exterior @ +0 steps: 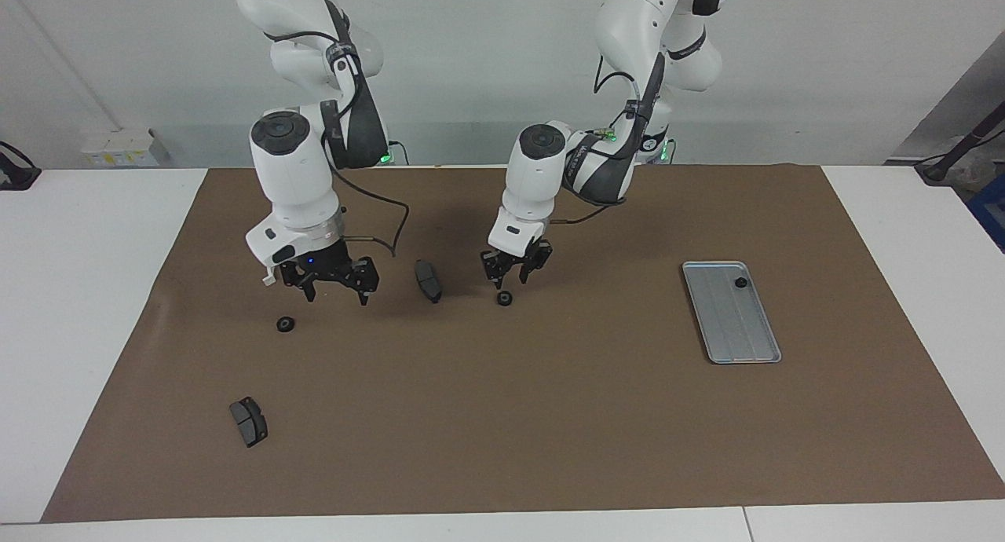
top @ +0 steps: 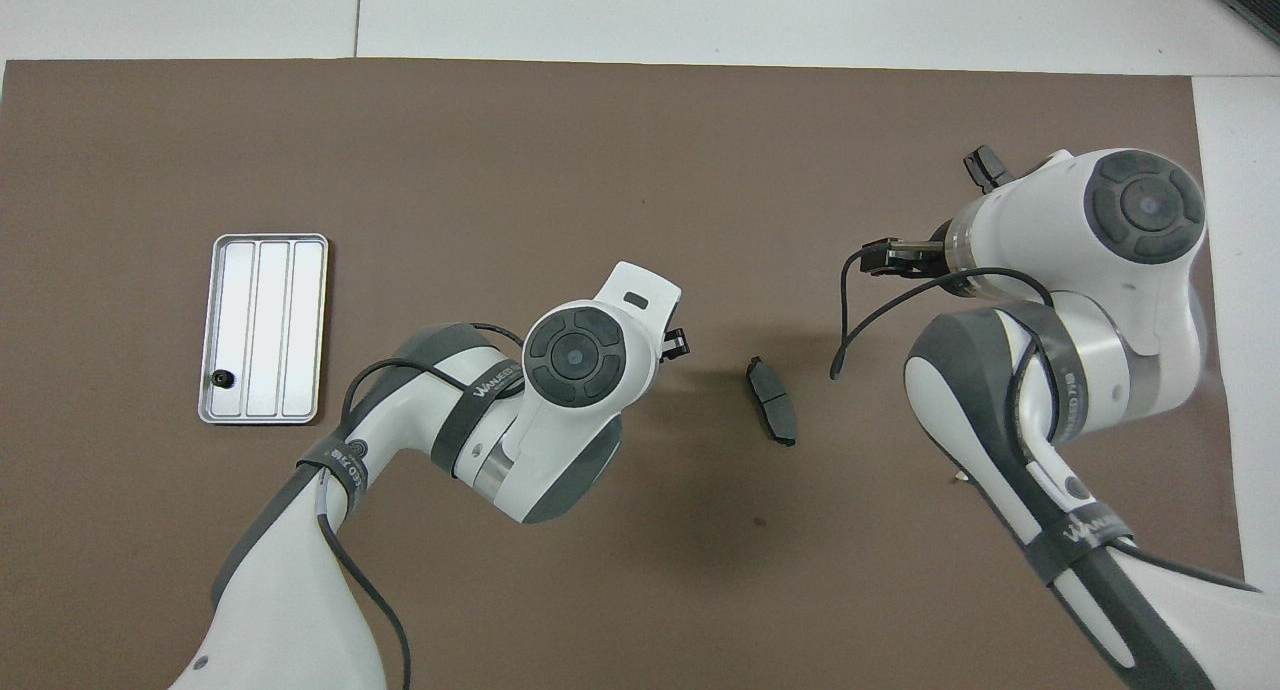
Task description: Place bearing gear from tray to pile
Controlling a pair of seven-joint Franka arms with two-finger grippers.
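The silver tray (exterior: 734, 322) lies toward the left arm's end of the table, with one small black bearing gear (exterior: 739, 283) in its corner nearest the robots. It also shows in the overhead view (top: 270, 310), with the gear (top: 222, 377). My left gripper (exterior: 514, 279) is open just above a second gear (exterior: 504, 297) that lies on the mat beside a dark brake pad (exterior: 428, 280). My right gripper (exterior: 336, 293) is open and empty above the mat. A third gear (exterior: 286, 324) lies on the mat near it. The white bracket is hidden by the right arm.
A second brake pad (exterior: 249, 421) lies farther from the robots toward the right arm's end. A brown mat (exterior: 502, 432) covers the table. In the overhead view the arms hide both gears on the mat; the middle brake pad (top: 771, 400) shows between them.
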